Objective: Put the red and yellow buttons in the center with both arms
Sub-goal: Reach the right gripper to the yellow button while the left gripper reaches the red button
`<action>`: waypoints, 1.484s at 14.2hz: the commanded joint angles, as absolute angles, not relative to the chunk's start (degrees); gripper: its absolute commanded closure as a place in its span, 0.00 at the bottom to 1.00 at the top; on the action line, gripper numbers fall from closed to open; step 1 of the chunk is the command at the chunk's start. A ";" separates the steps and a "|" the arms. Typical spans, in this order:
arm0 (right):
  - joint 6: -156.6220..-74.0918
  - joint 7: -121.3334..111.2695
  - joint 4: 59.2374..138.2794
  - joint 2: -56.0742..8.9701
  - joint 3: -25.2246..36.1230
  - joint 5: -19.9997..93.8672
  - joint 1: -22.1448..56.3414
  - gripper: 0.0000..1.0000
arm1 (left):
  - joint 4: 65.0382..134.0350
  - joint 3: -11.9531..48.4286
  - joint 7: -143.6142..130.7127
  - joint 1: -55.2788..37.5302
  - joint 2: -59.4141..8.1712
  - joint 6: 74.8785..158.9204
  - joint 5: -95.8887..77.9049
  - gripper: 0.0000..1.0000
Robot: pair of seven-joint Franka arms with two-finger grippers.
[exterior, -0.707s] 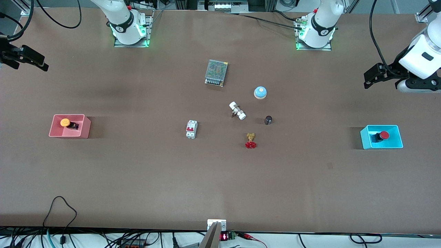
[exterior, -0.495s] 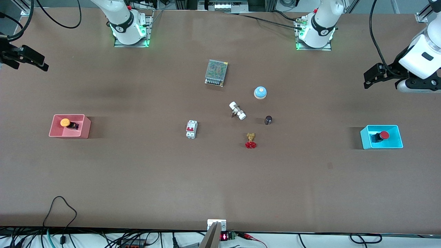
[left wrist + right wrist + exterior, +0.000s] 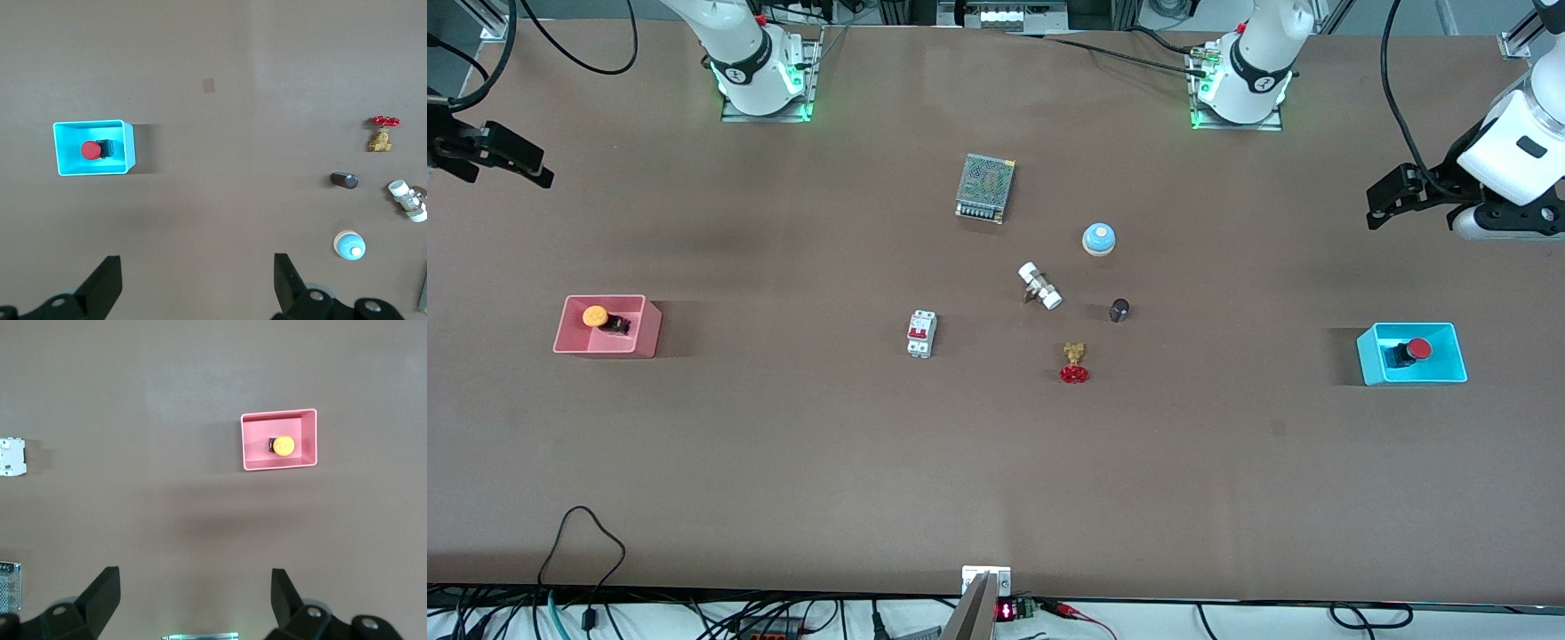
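Both black claws hang wide open and empty: the left claw [image 3: 193, 283] near the glossy cyan bin [image 3: 1369, 356] holding the round-capped red button [image 3: 1416, 349], the right claw [image 3: 193, 600] near the pink bin [image 3: 649, 331] holding the yellow button [image 3: 596, 316]. Both bins sit on the matte brown tabletop [image 3: 783, 444].

Matte brown tabletop [image 3: 783, 462] — cables [image 3: 578, 533] along edge

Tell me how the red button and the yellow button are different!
The red button sits in the cyan bin toward the left arm's end of the table; the yellow button sits in the pink bin toward the right arm's end. Their caps differ in color. Both have black bodies and stand upright.
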State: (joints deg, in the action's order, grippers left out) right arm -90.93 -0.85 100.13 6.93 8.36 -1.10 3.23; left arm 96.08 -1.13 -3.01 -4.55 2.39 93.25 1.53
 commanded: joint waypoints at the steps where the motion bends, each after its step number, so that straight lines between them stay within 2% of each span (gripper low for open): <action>1: -91.32 -1.23 97.47 3.53 8.87 -0.62 2.55 0.00 | 93.96 -1.41 -2.02 -4.22 1.32 91.76 0.09 0.00; 6: -91.58 -0.62 92.39 -2.88 8.61 -1.67 2.90 0.00 | 93.96 -1.41 -2.90 -4.48 1.32 91.93 0.09 0.00; 13: -93.60 -0.44 92.02 -10.36 8.79 -2.20 2.99 0.00 | 92.30 -2.28 -2.81 -3.87 -3.06 92.02 0.09 0.00; 16: -101.75 -1.40 93.51 -14.58 8.70 -4.13 1.24 0.00 | 88.51 -2.37 -1.94 -1.85 -8.16 92.02 1.13 0.00; 18: -105.19 -3.06 95.26 -16.52 8.79 -4.13 0.79 0.00 | 88.50 -2.29 -0.71 0.95 -11.23 92.81 5.86 0.00; 21: -111.60 -4.56 100.79 -17.40 8.79 -4.22 -1.05 0.00 | 89.21 -2.29 1.30 4.38 -16.33 98.68 7.47 0.00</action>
